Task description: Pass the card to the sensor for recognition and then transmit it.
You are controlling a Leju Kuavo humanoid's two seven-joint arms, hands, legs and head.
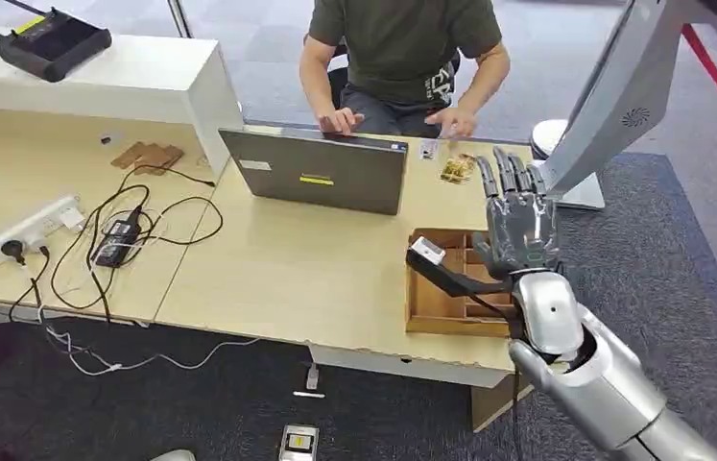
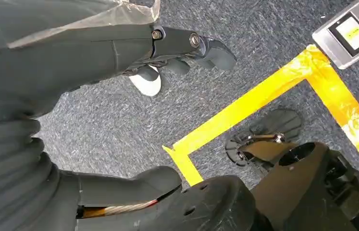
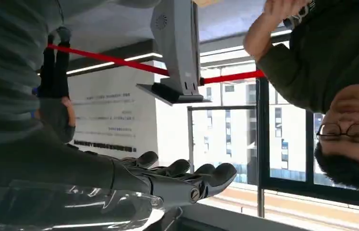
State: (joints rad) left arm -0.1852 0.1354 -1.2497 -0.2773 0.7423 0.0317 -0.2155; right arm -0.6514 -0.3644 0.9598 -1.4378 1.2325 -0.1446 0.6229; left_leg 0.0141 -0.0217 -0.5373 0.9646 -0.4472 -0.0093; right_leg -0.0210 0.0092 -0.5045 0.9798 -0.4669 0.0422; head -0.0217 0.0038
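The right hand (image 1: 517, 226) is raised above the wooden tray (image 1: 431, 305) at the near right corner of the table (image 1: 316, 279), fingers stretched up and apart. Its thumb points left and the small white piece near the thumb is the wrist camera; the hand holds nothing. I judge the task to be in its early part: the card is not yet in the hand or brought to any sensor, and the handing over is also left. Which object is the sensor is not clear to me.

The left hand (image 2: 177, 53) hangs down over the carpet, fingers loosely curled, holding nothing.

Counted: one laptop (image 1: 316, 173), one tray, one white power strip (image 1: 23, 230) at the far left, and one person (image 1: 402, 48) sitting behind the laptop.
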